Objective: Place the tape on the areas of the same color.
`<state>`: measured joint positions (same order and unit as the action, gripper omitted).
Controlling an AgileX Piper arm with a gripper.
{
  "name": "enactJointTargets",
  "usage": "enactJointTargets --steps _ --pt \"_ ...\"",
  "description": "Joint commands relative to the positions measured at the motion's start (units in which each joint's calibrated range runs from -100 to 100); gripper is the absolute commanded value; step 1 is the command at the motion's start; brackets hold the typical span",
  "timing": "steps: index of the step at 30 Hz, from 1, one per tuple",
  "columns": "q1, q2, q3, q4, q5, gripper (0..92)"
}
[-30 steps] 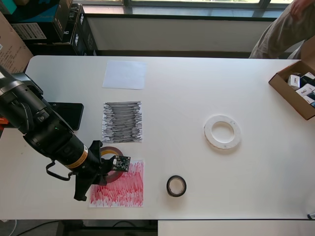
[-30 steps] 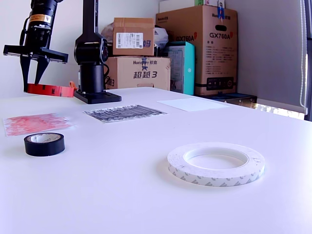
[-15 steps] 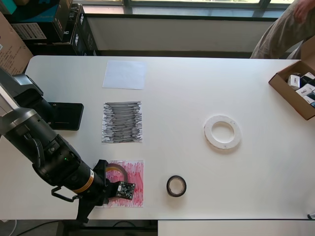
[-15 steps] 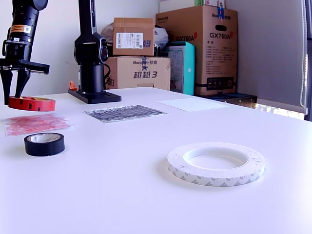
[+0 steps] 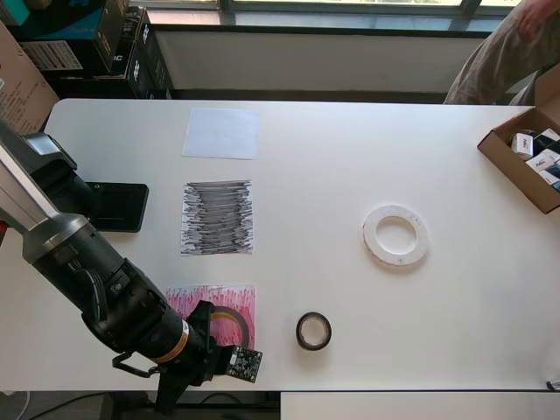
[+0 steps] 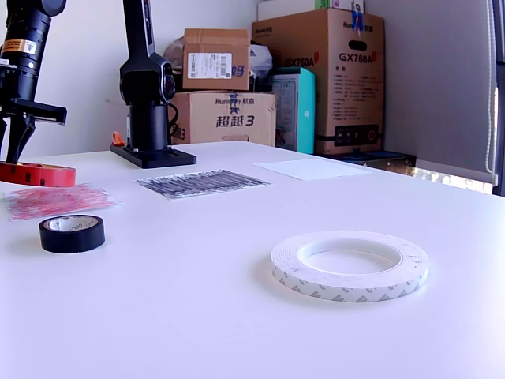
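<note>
The gripper (image 5: 220,337) is clamping the red tape roll (image 6: 35,174) between its fingers and holding it flat just above the red sheet (image 5: 186,300) at the near left of the overhead view. The black tape roll (image 5: 313,331) is lying on the bare table (image 5: 350,149) right of the red sheet, and the white tape roll (image 5: 395,234) is sitting further right, while the black sheet (image 5: 217,217) and white sheet (image 5: 222,133) are lying farther back with nothing on them.

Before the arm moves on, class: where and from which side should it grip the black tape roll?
The black tape roll lies flat on the table, hole upward, nothing beside it. Best to come straight down, one claw finger inside the hole and one outside, pinching the ring's wall. A sideways approach would likely just push it.
</note>
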<state>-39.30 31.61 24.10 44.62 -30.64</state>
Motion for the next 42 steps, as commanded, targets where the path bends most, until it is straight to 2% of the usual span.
enactJointTargets --steps 1,37,39,42 --pt "0.6 0.2 3.1 0.5 -0.4 0.0" --pt "1.0 3.0 3.6 0.0 -0.4 0.4" --pt "0.8 3.0 3.6 0.0 -0.4 4.0" --pt "0.6 3.0 3.6 -0.2 -0.4 20.4"
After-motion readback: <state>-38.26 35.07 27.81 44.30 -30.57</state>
